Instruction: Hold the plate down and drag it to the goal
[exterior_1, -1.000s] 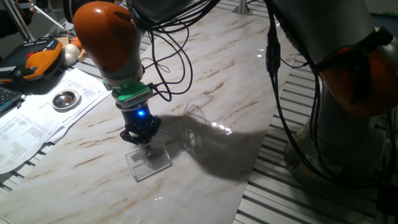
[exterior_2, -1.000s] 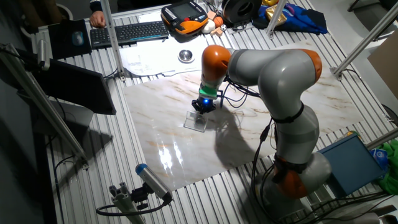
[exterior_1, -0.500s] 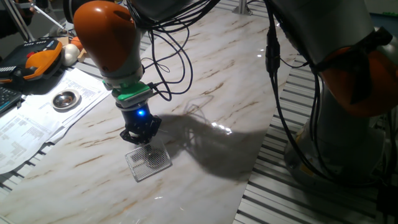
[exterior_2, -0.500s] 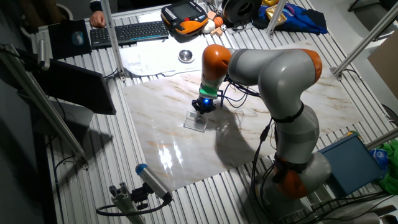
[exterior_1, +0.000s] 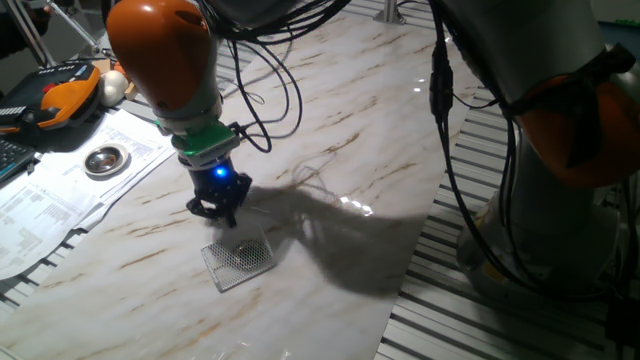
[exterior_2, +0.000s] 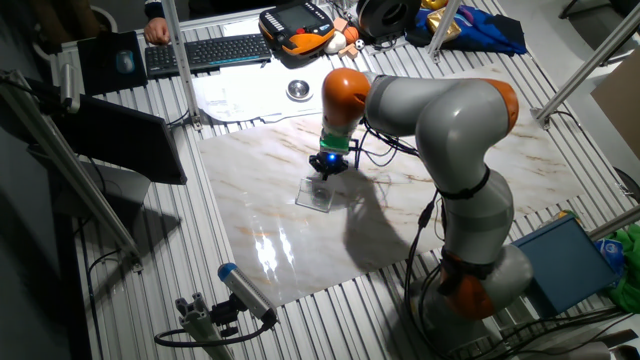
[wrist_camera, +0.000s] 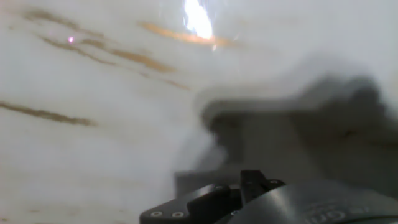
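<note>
The goal (exterior_1: 238, 261) is a pale mesh rectangle lying on the marble table (exterior_1: 330, 150); it also shows in the other fixed view (exterior_2: 316, 196). A small shiny spot near its far edge looks like the plate (exterior_1: 243, 247), but it is too small to be sure. My gripper (exterior_1: 222, 216) hangs just above the marble, beyond the goal's far left edge and apart from it, with its fingers together and nothing in them. It shows in the other fixed view (exterior_2: 322, 173) too. The hand view is blurred and shows only marble and the gripper's dark body.
A larger round metal dish (exterior_1: 105, 159) sits on white printed sheets (exterior_1: 50, 205) at the left. An orange pendant (exterior_1: 60, 95) and a keyboard (exterior_2: 205, 50) lie behind them. Black cables (exterior_1: 270, 70) hang by the arm. The marble's front edge (exterior_1: 400, 300) meets ribbed aluminium.
The gripper has risen off the mesh piece and moved back and left, away from it. The mesh piece has stayed in place.
</note>
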